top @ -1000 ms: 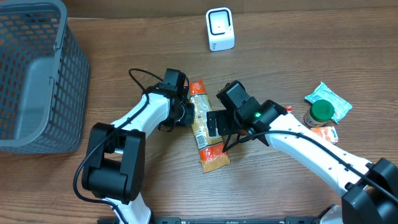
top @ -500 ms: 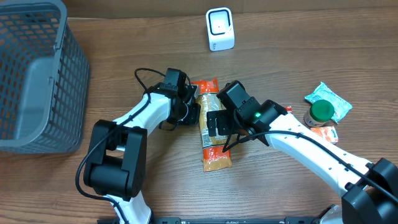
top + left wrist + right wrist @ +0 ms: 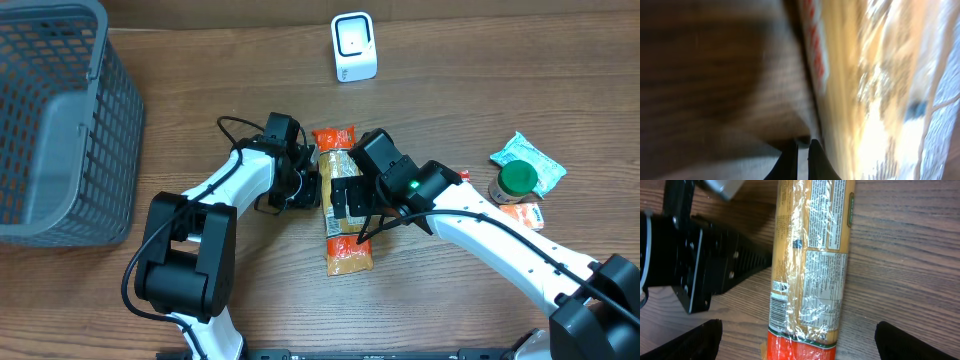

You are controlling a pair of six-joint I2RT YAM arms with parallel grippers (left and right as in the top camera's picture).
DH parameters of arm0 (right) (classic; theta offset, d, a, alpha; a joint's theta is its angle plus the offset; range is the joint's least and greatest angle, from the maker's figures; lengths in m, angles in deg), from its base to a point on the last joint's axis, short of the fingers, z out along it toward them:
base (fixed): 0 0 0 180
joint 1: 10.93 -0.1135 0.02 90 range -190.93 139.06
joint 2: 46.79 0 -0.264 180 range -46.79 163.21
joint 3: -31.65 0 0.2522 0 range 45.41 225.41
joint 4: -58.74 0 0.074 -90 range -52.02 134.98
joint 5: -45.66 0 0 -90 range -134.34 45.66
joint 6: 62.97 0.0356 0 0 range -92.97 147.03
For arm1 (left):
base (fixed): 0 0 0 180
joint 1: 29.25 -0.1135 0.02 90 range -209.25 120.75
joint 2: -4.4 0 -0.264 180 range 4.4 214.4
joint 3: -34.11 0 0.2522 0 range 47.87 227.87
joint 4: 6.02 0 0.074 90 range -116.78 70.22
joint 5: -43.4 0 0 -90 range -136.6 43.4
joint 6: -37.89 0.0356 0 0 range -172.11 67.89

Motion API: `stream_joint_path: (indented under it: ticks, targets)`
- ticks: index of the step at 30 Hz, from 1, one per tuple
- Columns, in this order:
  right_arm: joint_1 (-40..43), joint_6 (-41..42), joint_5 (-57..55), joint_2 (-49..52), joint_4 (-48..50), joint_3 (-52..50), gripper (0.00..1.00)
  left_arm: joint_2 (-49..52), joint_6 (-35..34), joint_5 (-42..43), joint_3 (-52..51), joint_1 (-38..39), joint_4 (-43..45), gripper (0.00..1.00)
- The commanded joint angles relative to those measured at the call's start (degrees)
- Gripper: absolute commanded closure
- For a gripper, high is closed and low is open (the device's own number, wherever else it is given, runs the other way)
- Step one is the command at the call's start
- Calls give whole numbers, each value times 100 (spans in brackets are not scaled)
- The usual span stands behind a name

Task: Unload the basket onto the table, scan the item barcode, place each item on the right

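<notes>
Orange-and-tan plastic, the long snack packet (image 3: 349, 255) is laid flat at mid-frame in the overhead view, lengthwise bottom to top, its printed label panel turned up. At its left edge the left gripper (image 3: 308, 188) is set with fingers shut on nothing, seemingly to nudge or steady it. Directly over the packet the right gripper (image 3: 345, 198) is held with fingers spread wide to either side, gripping nothing, apparently readied for a pick-up. Further up, the small white barcode scanner (image 3: 354, 47) is stood well apart, and an unobstructed strip of wooden table (image 3: 250, 100) is left between. A grey mesh basket (image 3: 60, 120) is seen upper left and a green-lidded jar (image 3: 517, 179) at right, both off that path.
</notes>
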Motion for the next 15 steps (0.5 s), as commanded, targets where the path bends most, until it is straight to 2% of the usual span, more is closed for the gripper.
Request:
stream_joint_path:
  ticks: [1,5,9,15]
  targets:
    - [4,42,9,-26,101,-2,0,96,-232,-575,-72,-2,-208,96]
    - [7,26,205,-26,308,22,0,96,-514,-1156,-72,-72,-271,96]
    - [109,39,181,-17,-247,555,0,90,-636,-1255,-68,-345,-319,96]
    - [157,20,177,273,-1010,1613,0,87,-758,-1226,-13,-1241,-420,96]
